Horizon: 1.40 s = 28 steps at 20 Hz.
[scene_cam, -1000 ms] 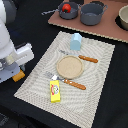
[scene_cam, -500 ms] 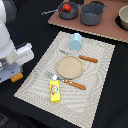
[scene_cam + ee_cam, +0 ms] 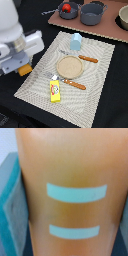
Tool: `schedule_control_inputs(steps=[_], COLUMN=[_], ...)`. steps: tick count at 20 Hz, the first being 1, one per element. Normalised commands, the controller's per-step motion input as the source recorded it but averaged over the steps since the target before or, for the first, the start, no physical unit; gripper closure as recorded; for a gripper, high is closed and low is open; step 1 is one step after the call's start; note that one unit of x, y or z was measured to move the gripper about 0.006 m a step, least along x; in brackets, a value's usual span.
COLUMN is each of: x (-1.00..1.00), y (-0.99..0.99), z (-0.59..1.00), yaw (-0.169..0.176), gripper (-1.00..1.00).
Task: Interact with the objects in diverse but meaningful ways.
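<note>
In the wrist view an orange-yellow bread loaf (image 3: 75, 188) with two pale stripes fills the picture, and a grey-teal finger (image 3: 10, 203) presses its side. At the exterior view's left my gripper (image 3: 24, 69) is shut on that loaf (image 3: 26, 71), just off the mat's edge. A yellow butter block (image 3: 55, 91) lies on the mat's near part. Farther back on the mat stands the pale blue carton (image 3: 76, 41). The small red ball-like food (image 3: 65, 8) sits in a small dark pan, with the grey two-handled pot (image 3: 93, 13) beside it.
A round tan plate (image 3: 69, 66) sits mid-mat on the striped placemat (image 3: 95, 95), with wooden-handled cutlery (image 3: 74, 84) in front and another piece (image 3: 87, 59) behind. A brown board (image 3: 107, 31) carries the pots. Another vessel (image 3: 123, 17) stands at the far right.
</note>
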Motion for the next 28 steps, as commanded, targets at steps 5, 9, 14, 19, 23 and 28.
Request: schedule_control_inputs(steps=[5, 9, 14, 19, 23, 28], x=[0.85, 0.83, 0.87, 0.92, 0.92, 0.88], y=[0.46, 0.37, 0.35, 0.30, 0.26, 0.17], z=[0.59, 0.27, 0.20, 0.12, 0.08, 0.01], yaw=[0.000, -0.001, 0.000, 0.000, 0.000, 0.000], gripper=[1.00, 1.00, 1.00, 1.00, 1.00, 1.00])
